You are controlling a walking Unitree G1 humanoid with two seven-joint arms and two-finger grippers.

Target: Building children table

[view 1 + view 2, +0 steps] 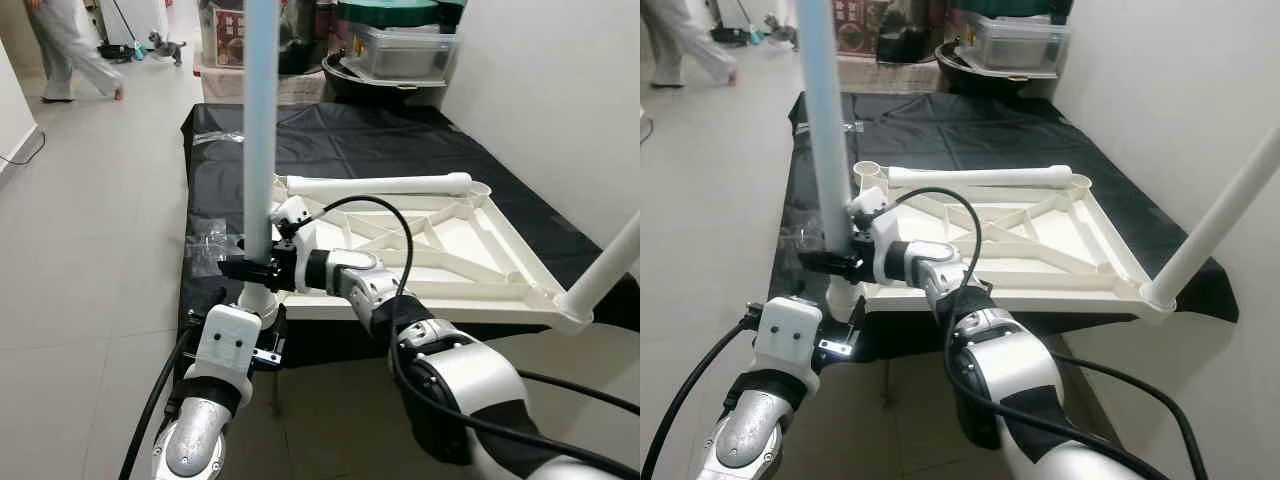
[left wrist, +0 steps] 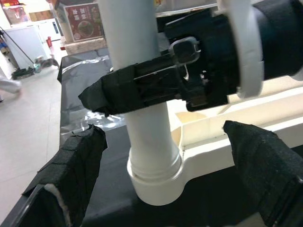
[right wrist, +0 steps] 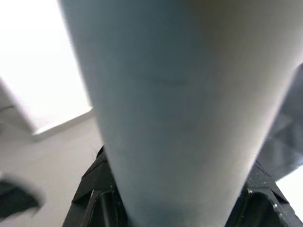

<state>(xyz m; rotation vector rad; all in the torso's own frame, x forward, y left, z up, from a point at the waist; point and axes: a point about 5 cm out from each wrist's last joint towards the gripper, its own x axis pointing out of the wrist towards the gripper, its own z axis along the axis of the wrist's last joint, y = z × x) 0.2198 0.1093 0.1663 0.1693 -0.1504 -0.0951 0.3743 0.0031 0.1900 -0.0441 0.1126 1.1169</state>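
Note:
A white children's table top [image 1: 420, 295] lies upside down on a black sheet [image 1: 350, 140]. One pale leg [image 1: 260, 120] stands upright in the near-left corner socket [image 2: 154, 182]. My right gripper [image 1: 250, 268] is shut on this leg [image 3: 180, 118] just above the socket. My left gripper [image 2: 163, 130] is open, low at the same corner, with one finger [image 2: 71, 170] on each side of the socket and not touching it. A second leg [image 1: 605, 275] stands in the near-right corner. A third leg [image 1: 380, 185] lies across the far edge of the table top.
A clear plastic bag [image 1: 208, 245] lies on the sheet left of the table top. A white wall [image 1: 560, 100] runs along the right. Storage boxes and basins [image 1: 400, 45] are stacked beyond the sheet. A person [image 1: 70, 50] walks on the tiled floor at far left.

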